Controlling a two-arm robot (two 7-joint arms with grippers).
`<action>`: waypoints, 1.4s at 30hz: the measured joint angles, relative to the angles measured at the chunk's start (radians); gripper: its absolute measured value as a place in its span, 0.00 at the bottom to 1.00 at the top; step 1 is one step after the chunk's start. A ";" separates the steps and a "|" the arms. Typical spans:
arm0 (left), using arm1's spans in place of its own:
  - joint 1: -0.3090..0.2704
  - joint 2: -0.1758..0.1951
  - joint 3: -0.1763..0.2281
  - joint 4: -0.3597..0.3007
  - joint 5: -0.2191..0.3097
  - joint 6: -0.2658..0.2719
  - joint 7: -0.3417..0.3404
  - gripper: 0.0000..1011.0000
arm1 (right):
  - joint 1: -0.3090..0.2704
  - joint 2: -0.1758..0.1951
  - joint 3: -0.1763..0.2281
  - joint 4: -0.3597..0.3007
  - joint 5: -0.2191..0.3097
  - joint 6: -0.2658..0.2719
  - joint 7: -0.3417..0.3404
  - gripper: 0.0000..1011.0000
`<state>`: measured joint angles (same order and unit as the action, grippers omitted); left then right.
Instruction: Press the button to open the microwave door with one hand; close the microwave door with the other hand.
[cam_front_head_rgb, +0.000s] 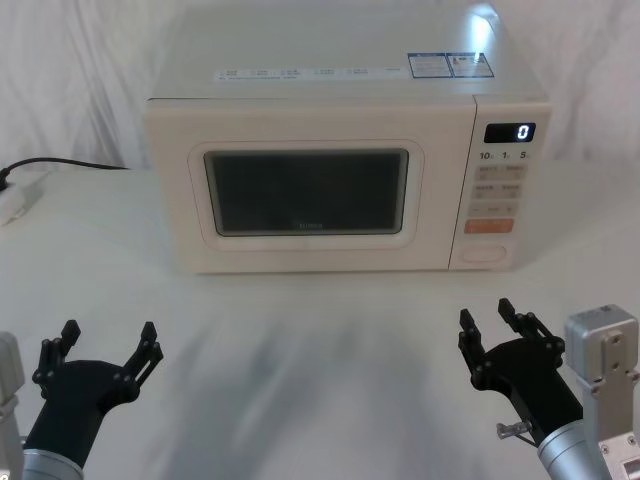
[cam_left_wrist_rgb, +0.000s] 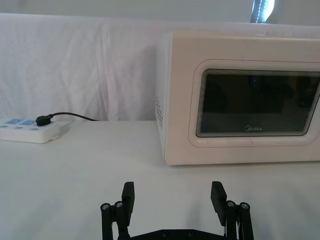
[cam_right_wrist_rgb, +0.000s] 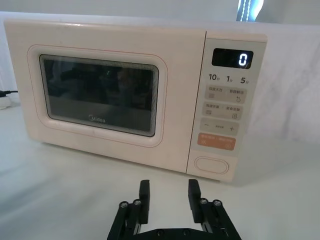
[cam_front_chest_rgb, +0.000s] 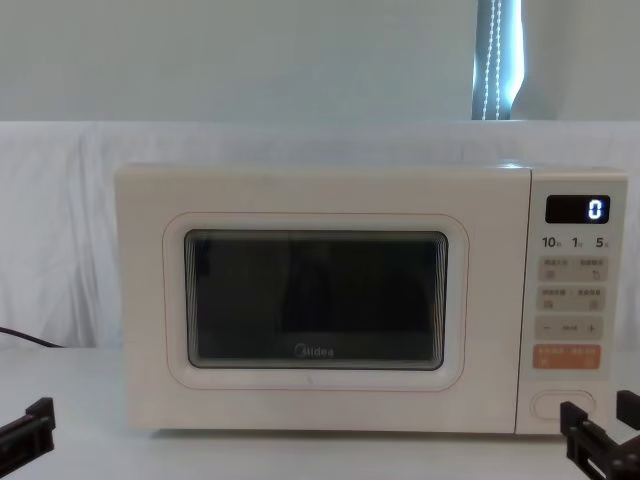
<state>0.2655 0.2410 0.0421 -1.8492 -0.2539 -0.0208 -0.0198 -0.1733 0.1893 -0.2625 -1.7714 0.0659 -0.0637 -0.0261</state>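
The cream-white microwave (cam_front_head_rgb: 340, 110) (cam_front_chest_rgb: 320, 190) stands at the back of the table with its door (cam_front_head_rgb: 310, 195) (cam_right_wrist_rgb: 100, 95) (cam_front_chest_rgb: 315, 300) shut flush. The wide pill-shaped button (cam_front_head_rgb: 484, 253) (cam_right_wrist_rgb: 211, 164) (cam_front_chest_rgb: 562, 404) sits at the bottom of the control panel, under the orange key. My right gripper (cam_front_head_rgb: 490, 325) (cam_right_wrist_rgb: 169, 195) hovers open in front of the panel, a short way off the button. My left gripper (cam_front_head_rgb: 108, 340) (cam_left_wrist_rgb: 172, 196) is open at the front left, well short of the door.
A white power strip (cam_front_head_rgb: 18, 195) (cam_left_wrist_rgb: 29, 130) with a black cable plugged in lies on the table to the left of the oven. A white cloth covers the table (cam_front_head_rgb: 320, 330) and the wall behind.
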 joint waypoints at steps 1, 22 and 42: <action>0.000 0.000 0.000 0.000 0.000 0.000 0.000 0.99 | 0.000 0.000 0.000 0.000 0.000 0.000 0.000 0.49; 0.000 0.000 0.000 0.000 0.000 0.000 0.000 0.99 | 0.000 0.000 0.000 0.000 0.000 0.000 0.000 0.00; 0.000 0.000 0.000 0.000 0.000 0.000 0.000 0.99 | 0.013 -0.030 0.022 -0.009 -0.034 0.038 0.013 0.00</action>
<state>0.2655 0.2410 0.0422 -1.8492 -0.2539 -0.0208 -0.0198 -0.1607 0.1594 -0.2405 -1.7804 0.0315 -0.0255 -0.0131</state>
